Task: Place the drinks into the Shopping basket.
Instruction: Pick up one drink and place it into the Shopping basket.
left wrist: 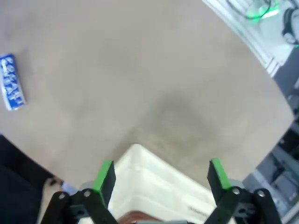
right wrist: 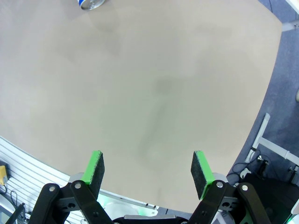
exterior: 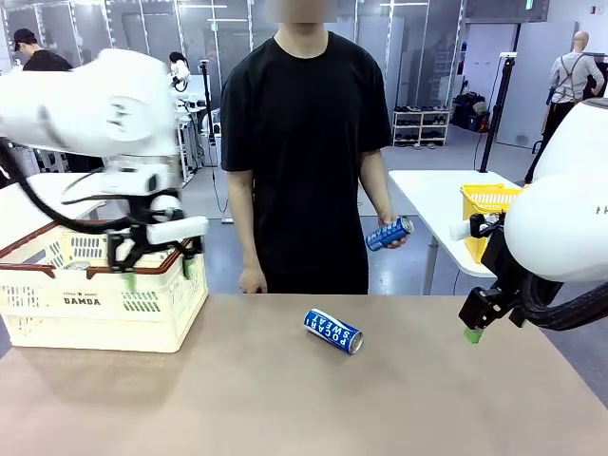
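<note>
A blue can with white lettering (exterior: 332, 331) lies on its side mid-table, also seen as the can (left wrist: 11, 88) at the left wrist view's edge and the can's silver end (right wrist: 91, 3). The person's hand holds a second blue can (exterior: 389, 233) beyond the table's far edge. The cream Shopping basket (exterior: 95, 304) marked "DAMDA" stands at the left. My left gripper (exterior: 158, 274) hangs open above its right end, nothing between the fingers; the basket's corner (left wrist: 154, 186) lies below the left gripper (left wrist: 161, 177). My right gripper (exterior: 472, 332) hovers open over bare table at the right, the same right gripper (right wrist: 148, 170) empty.
A person in a black shirt (exterior: 304, 142) stands at the far side. A bright yellow mesh basket (exterior: 489, 204) sits on a white side table (exterior: 427, 190) behind the right. The tabletop (exterior: 285, 399) is brown, with its near right edge (right wrist: 261, 116) close to the right arm.
</note>
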`<move>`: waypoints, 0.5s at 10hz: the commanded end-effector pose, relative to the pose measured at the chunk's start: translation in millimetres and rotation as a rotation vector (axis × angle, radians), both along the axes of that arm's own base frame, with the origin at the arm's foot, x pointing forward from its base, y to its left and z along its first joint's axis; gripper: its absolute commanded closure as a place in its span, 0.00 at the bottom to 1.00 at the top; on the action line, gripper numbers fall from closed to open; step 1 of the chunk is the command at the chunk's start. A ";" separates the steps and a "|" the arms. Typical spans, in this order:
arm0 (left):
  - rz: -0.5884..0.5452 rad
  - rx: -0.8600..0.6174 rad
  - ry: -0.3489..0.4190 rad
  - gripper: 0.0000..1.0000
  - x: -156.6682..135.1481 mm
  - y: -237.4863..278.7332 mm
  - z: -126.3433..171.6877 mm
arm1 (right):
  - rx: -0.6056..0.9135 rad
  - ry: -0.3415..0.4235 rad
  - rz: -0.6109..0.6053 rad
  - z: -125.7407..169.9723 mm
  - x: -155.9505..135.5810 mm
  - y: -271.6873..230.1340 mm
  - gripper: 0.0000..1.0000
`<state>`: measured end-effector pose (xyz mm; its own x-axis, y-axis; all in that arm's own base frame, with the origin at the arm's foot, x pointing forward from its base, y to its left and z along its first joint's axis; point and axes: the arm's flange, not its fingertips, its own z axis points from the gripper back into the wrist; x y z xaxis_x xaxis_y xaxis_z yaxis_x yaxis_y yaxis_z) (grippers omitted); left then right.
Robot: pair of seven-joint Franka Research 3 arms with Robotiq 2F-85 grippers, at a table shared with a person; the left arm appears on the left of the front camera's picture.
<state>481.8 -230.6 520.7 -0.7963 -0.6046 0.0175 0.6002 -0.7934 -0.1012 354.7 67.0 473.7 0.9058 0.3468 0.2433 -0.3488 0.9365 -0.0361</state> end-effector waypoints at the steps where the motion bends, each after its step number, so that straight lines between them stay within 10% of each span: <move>1: -0.055 0.111 -0.045 0.00 36.1 -41.2 0.6 | 0.004 0.004 0.006 -0.5 -0.2 -0.6 0.07; 5: -0.209 0.057 0.067 0.00 68.9 -148.7 -42.1 | 0.004 0.004 0.006 -0.5 -0.2 -0.6 0.07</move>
